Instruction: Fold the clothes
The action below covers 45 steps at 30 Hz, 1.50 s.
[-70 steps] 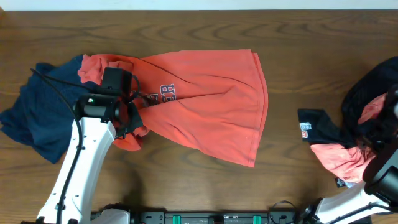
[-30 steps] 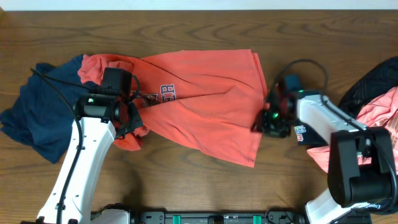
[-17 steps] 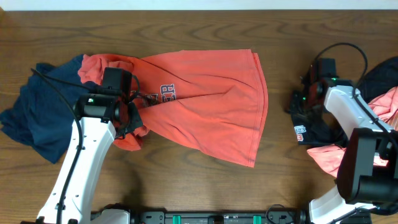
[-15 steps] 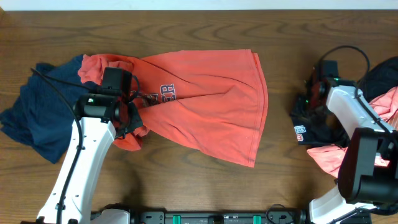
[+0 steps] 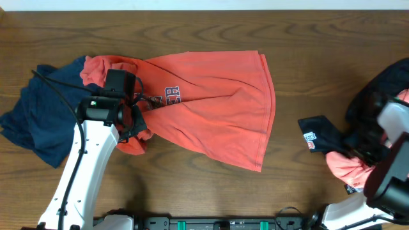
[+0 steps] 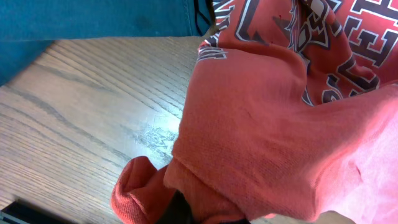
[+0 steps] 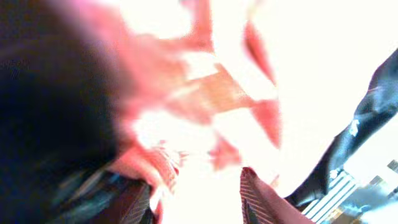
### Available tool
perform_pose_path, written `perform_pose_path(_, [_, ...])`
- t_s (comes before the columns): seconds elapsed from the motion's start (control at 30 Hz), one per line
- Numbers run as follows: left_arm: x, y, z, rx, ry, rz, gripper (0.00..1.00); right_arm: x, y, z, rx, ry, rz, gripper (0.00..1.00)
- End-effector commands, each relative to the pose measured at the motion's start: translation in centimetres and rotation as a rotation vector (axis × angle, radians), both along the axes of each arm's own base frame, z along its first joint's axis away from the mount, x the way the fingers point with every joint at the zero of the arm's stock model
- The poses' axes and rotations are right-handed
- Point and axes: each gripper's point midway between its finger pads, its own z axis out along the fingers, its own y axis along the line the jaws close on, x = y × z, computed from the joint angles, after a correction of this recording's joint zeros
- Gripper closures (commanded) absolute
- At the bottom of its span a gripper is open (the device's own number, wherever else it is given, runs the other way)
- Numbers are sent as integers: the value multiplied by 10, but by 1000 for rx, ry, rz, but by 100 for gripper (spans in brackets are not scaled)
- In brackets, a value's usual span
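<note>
- Left claw (image 5: 134,123) gripped the red shirt (image 5: 211,102) at its bunched left edge; the rest lay spread rightward over the tabletop (image 5: 192,185).
- Right claw (image 5: 376,135) was a blur above the clothes pile (image 5: 348,163); it was part open.

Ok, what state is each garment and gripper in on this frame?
orange shirt: spread out, unfolded, left end bunched.
navy garment: crumpled heap, unfolded, far left.
black garment: crumpled, logo patch showing, at right.
second orange garment: crumpled against the black garment.
left gripper: shut on the orange shirt's bunched end.
right gripper: blurred by the black garment, part open.
</note>
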Motion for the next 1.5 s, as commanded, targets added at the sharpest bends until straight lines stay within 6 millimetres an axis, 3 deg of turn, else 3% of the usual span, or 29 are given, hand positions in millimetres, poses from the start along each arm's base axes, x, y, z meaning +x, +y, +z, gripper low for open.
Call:
perform_pose_path(0.0, [1, 6, 6, 23, -20, 19, 94, -19, -17, 1, -34, 13, -142, 63])
perform_pose_path(0.1, [1, 6, 6, 23, -20, 19, 94, -23, -23, 4, -24, -33, -231, 62])
perform_pose_path(0.2, [1, 6, 6, 22, -20, 19, 94, 8, -11, 5, 117, -201, -133, 62])
perform_pose_path(0.33, [1, 6, 6, 22, -22, 19, 94, 80, 44, 32, 429, -582, 237, 60])
perform_pose_path(0.5, [1, 6, 6, 22, -21, 19, 93, 106, 84, 61, 501, -718, 441, 56])
perform_pose_path(0.73, [2, 6, 6, 22, -26, 19, 94, 125, 119, 51, 514, -683, 597, 58])
perform_pose_path(0.93, [2, 6, 6, 22, -25, 19, 94, 137, 137, 21, 498, -605, 683, 57])
perform_pose_path(1.2, [2, 6, 6, 22, -25, 19, 93, 112, 111, -31, 407, -360, 577, 59])
perform_pose_path(1.3, [2, 6, 6, 22, -25, 19, 94, 88, 79, -35, 281, -231, 463, 62])
perform_pose_path(1.47, [2, 6, 6, 22, -25, 19, 94, 25, 5, -12, -40, -3, 144, 62])
